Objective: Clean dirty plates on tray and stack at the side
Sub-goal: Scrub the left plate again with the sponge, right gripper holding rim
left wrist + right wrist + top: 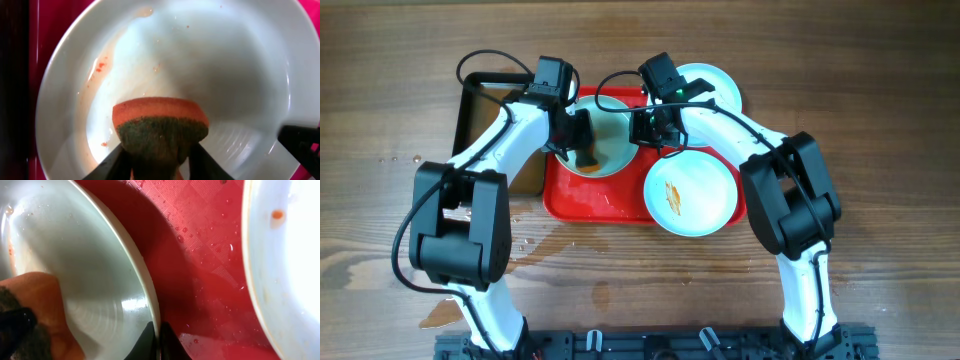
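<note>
A pale plate [610,125] sits on the red tray [595,205], tilted between my two grippers. My left gripper [582,150] is shut on an orange sponge with a green scouring face [160,125], pressed into this plate [200,55], which has faint orange smears at its upper left. My right gripper [642,130] is shut on the plate's right rim [156,332]. A second plate [690,192] with orange-brown streaks lies at the tray's right end. A third plate [715,85] lies at the back right, partly hidden by the right arm.
A black rectangular pan [480,110] stands left of the tray, partly under the left arm. Water is spilled on the wooden table [535,245] in front of the tray. The wet tray floor [200,255] shows between the two plates.
</note>
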